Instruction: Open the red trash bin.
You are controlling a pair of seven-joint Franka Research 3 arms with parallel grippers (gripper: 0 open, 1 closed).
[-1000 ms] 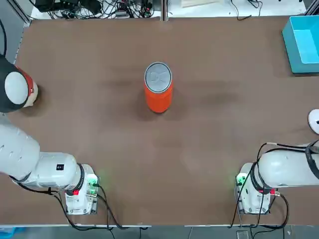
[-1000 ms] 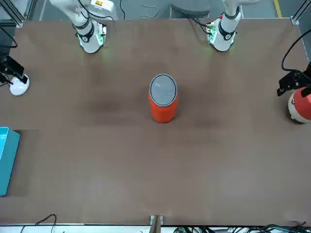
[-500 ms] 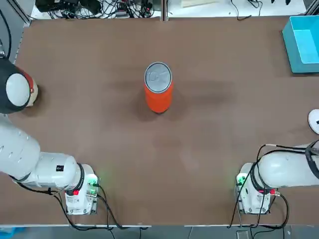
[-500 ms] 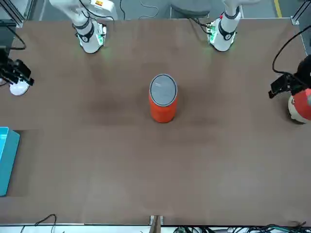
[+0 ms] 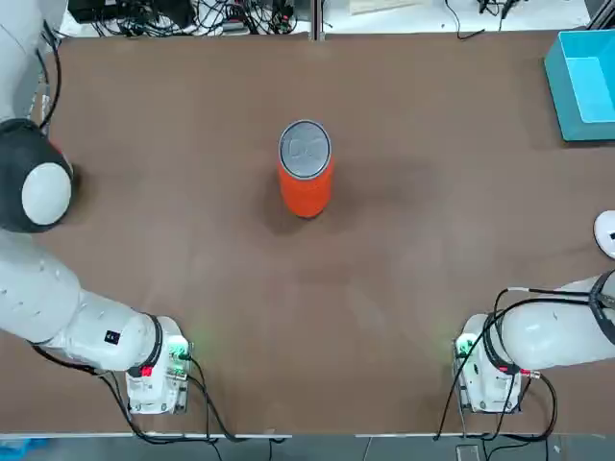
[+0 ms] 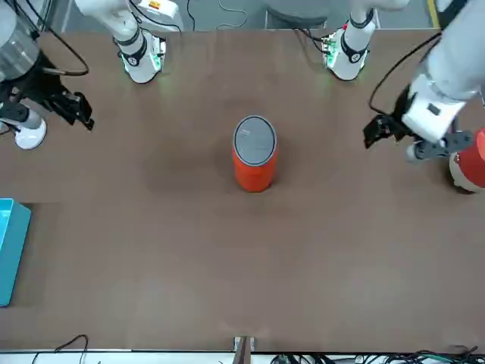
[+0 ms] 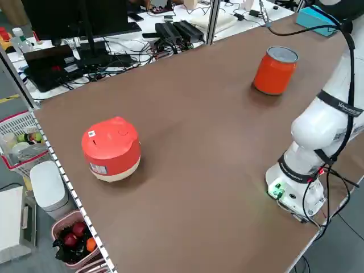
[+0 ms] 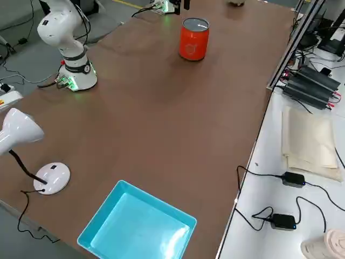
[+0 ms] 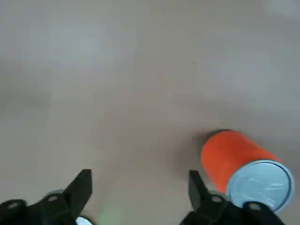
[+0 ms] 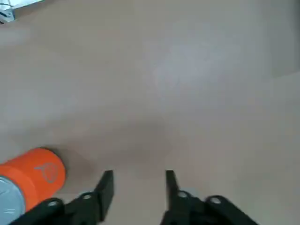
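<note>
**Desk:** Front view, reading left to right — what's there?

**Photographer:** At far left the right gripper (image 6: 79,114) hangs above the table (image 6: 151,250), fingers apart with nothing between them, near a white lamp base (image 6: 30,136). At centre the red trash bin (image 6: 254,155) stands upright with its grey lid (image 6: 254,139) lying flat and closed. To the right the left gripper (image 6: 375,133) hovers with its fingers also spread wide and empty, beside a red rice cooker (image 6: 470,163). Both grippers are well apart from the bin.

**Desk:** And the step in hand?

**Photographer:** An approach, as I judge it. To do it well, one gripper should come over the bin and press one edge of the lid so that it swings. The other could steady the orange wall, since a light cylinder may tip or slide under an off-centre push.
</note>
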